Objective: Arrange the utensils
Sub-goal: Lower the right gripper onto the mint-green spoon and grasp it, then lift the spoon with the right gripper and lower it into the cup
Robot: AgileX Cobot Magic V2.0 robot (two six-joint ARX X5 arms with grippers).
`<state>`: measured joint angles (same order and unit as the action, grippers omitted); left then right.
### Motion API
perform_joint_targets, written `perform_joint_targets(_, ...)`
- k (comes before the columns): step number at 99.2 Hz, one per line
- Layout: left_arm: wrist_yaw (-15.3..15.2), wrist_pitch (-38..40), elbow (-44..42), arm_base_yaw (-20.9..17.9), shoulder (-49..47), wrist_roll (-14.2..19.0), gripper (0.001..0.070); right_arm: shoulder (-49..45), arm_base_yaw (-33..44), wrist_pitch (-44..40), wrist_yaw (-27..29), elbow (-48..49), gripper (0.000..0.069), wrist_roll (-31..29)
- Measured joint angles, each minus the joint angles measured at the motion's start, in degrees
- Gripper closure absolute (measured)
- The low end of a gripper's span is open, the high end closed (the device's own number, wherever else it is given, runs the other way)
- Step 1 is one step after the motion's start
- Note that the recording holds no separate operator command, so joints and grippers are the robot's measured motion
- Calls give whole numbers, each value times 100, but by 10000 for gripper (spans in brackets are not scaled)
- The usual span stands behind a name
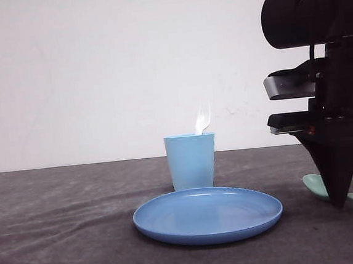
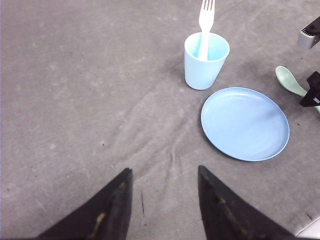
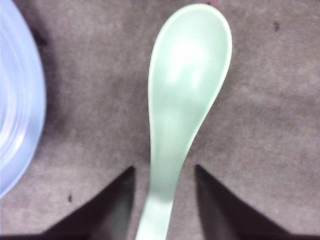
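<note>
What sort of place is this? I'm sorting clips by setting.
Probably a lab or test tabletop, not a home kitchen: a grey cloth-covered table against a bare white wall, holding just a light blue cup with a white fork, a blue plate and a mint-green spoon.

A bulky black cylindrical housing, lit by a green indicator, is seen atop the right arm (image 1: 314, 9), above grey-and-black brackets. Tapered, matte black fingers (image 2: 112, 210), scuffed with pale flecks, are shown on the left gripper (image 2: 162, 207).
</note>
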<state>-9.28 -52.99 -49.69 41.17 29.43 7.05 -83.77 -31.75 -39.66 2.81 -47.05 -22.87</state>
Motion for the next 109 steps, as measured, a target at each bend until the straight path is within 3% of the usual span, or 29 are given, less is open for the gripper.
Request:
perform_joint_targets(42,0,0,0,0,0,7,470,0,-9,0,2,0,608,-9)
perform_joint_targets(79,0,0,0,0,0,70,470,107,-42,2,192,-9,612,17)
perform_joint_targets(95,0,0,0,0,0,70,470,734,-96,50,417,-372,612,136)
perform_joint_targets(109,0,0,0,0,0,111,470,1403,-332,664,466,-820,612,310)
